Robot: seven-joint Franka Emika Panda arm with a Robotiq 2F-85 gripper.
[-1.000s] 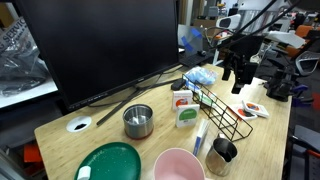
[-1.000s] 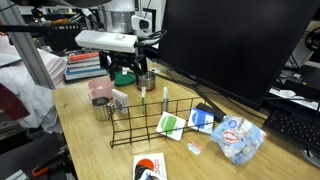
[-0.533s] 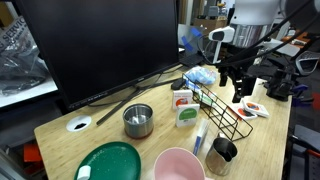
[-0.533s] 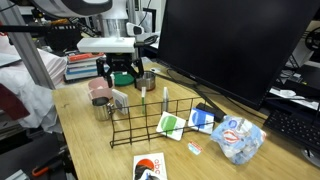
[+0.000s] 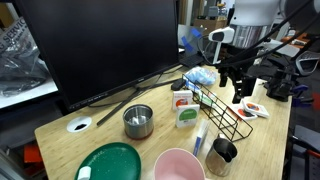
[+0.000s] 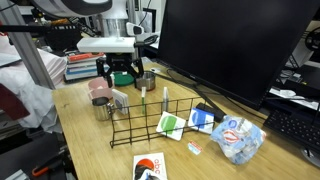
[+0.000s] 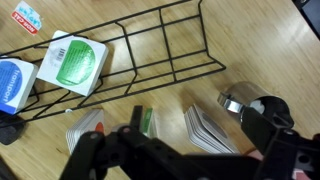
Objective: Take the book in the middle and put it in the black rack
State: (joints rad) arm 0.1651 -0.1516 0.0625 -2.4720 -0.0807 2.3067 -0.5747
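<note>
- The book point(image 7: 148, 122), the one showing green, is standing upright in the lower middle of the wrist view. It's the middle one in a row of three on the wooden table point(image 7: 285, 60), just outside the black rack.
- Its neighbours are crowding it a bit. A red-topped booklet point(image 7: 86, 132) is standing to the lower left and a plain white booklet point(image 7: 210, 130) to the lower right, both near it but not touching as far as I can see.
- The gripper point(image 7: 180, 160) is hanging over that row at the bottom edge of the wrist view, jaws spread wide with nothing between them. In an exterior view the gripper point(image 6: 122, 76) is hovering left of centre, clear above the booklets.
- The black rack point(image 7: 160, 45) is stretching across the upper half of the wrist view and sitting at lower centre in an exterior view point(image 6: 150, 128).
- A green-and-white pack point(image 7: 75, 60) is showing through the wires at upper left. I can't tell whether it's inside the rack or behind it.
- A steel cup point(image 7: 238, 100) is sitting just right of the row.
- My read is that it's lining up for the pick, and the book isn't being touched yet.
- Next it's probably going to need a straight drop with one finger in each gap beside the green book. Then it should pinch the covers without tipping the neighbours or clipping the cup.
</note>
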